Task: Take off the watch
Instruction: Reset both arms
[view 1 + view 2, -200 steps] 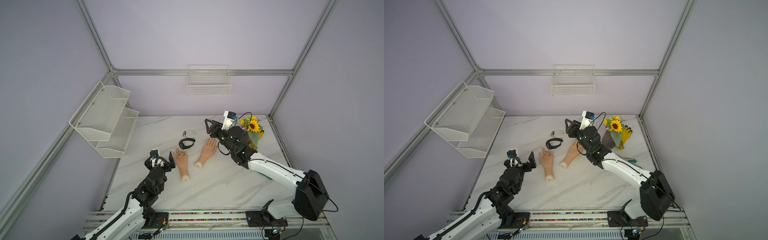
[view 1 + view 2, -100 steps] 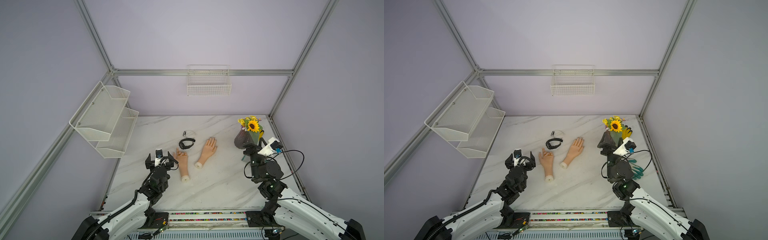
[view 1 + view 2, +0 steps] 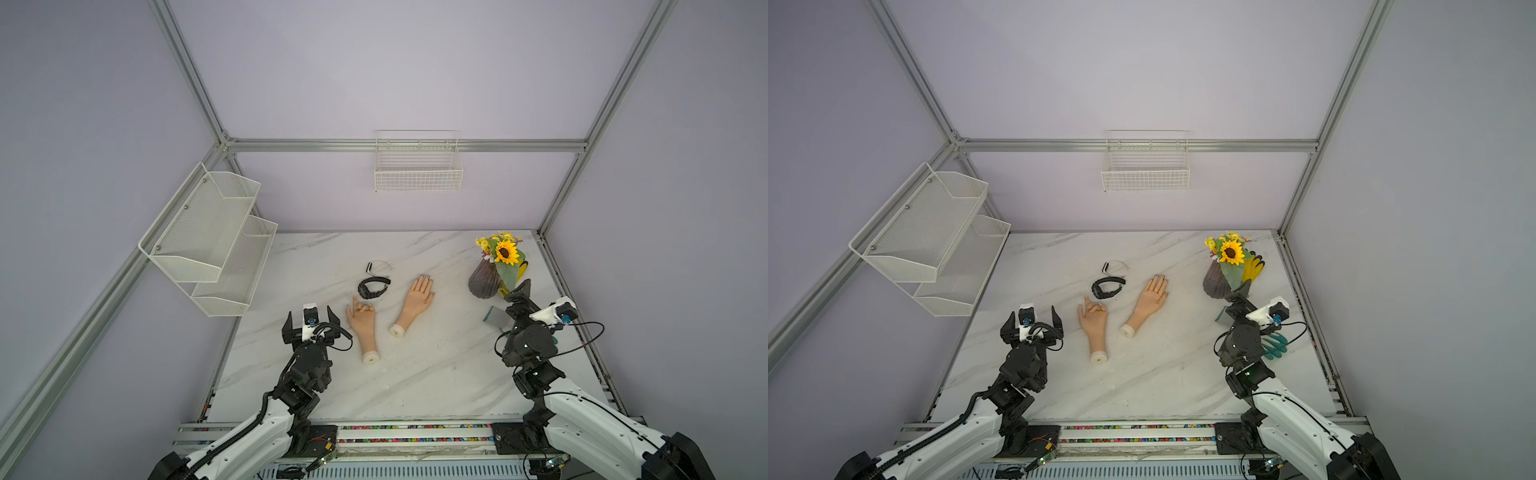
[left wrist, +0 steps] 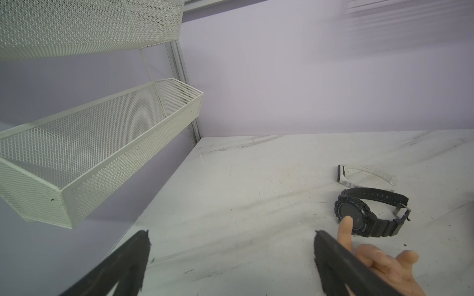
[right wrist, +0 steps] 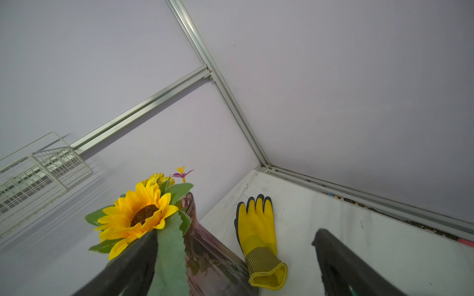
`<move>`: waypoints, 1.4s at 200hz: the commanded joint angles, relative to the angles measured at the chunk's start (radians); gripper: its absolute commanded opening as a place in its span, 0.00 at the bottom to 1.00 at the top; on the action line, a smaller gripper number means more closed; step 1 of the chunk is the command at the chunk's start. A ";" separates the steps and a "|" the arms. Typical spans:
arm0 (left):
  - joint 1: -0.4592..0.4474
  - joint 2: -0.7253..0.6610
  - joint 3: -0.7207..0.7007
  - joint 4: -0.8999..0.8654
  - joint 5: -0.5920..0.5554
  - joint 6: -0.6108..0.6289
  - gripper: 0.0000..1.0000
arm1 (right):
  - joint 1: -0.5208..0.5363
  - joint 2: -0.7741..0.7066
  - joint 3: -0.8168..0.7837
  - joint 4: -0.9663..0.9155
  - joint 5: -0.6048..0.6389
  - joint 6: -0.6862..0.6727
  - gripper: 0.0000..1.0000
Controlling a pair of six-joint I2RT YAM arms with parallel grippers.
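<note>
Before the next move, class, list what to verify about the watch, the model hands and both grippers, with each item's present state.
1. Black watch off any wrist, lying on the table: ok.
2. Flat model hand, wrist bare: ok.
3. Curled model hand, wrist bare: ok.
4. Left gripper open, empty: ok.
5. Right gripper open, empty: ok.
6. Right gripper clear of the vase: cannot tell.

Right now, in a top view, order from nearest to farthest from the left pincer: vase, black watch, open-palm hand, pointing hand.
1. Pointing hand, beside left pincer
2. Black watch, behind that hand
3. Open-palm hand, centre
4. Vase, far right
</note>
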 commanded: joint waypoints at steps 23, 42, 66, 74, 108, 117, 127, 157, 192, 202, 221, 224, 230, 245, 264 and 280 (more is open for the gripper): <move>0.052 0.111 -0.002 0.135 -0.012 0.063 1.00 | -0.244 0.198 -0.132 0.547 -0.350 -0.139 0.97; 0.092 0.213 0.020 0.183 -0.002 0.064 1.00 | -0.320 0.359 -0.104 0.717 -0.460 -0.171 0.97; 0.166 0.331 0.039 0.249 0.065 0.044 1.00 | -0.342 0.572 -0.052 0.928 -0.545 -0.275 0.97; 0.198 0.361 0.048 0.253 0.105 0.024 1.00 | -0.349 0.630 -0.038 0.984 -0.570 -0.301 0.97; 0.340 0.441 0.090 0.232 0.264 -0.059 1.00 | -0.381 0.820 -0.010 1.148 -0.693 -0.355 0.97; 0.383 0.461 0.095 0.237 0.309 -0.085 1.00 | -0.387 0.797 0.000 1.078 -0.698 -0.326 0.98; 0.428 0.487 0.107 0.250 0.366 -0.105 1.00 | -0.394 0.797 0.019 1.037 -0.691 -0.315 0.97; 0.528 0.579 0.204 0.182 0.562 -0.140 1.00 | -0.398 0.795 0.069 0.940 -0.678 -0.307 0.97; 0.616 0.785 0.237 0.322 0.695 -0.192 1.00 | -0.400 0.794 0.069 0.940 -0.678 -0.308 0.97; 0.625 0.871 0.233 0.451 0.746 -0.155 1.00 | -0.398 0.795 0.070 0.940 -0.679 -0.308 0.97; 0.624 0.823 0.267 0.298 0.756 -0.157 1.00 | -0.398 0.794 0.070 0.940 -0.679 -0.307 0.97; 0.624 0.820 0.278 0.280 0.756 -0.158 1.00 | -0.398 0.795 0.069 0.942 -0.680 -0.309 0.97; 0.623 0.821 0.285 0.259 0.754 -0.154 1.00 | -0.398 0.794 0.069 0.940 -0.680 -0.306 0.97; 0.623 0.836 0.258 0.338 0.759 -0.151 1.00 | -0.400 0.794 0.070 0.940 -0.680 -0.307 0.97; 0.623 0.841 0.257 0.351 0.758 -0.150 1.00 | -0.399 0.794 0.070 0.940 -0.680 -0.308 0.97; 0.623 0.841 0.257 0.351 0.758 -0.150 1.00 | -0.398 0.794 0.069 0.940 -0.680 -0.308 0.97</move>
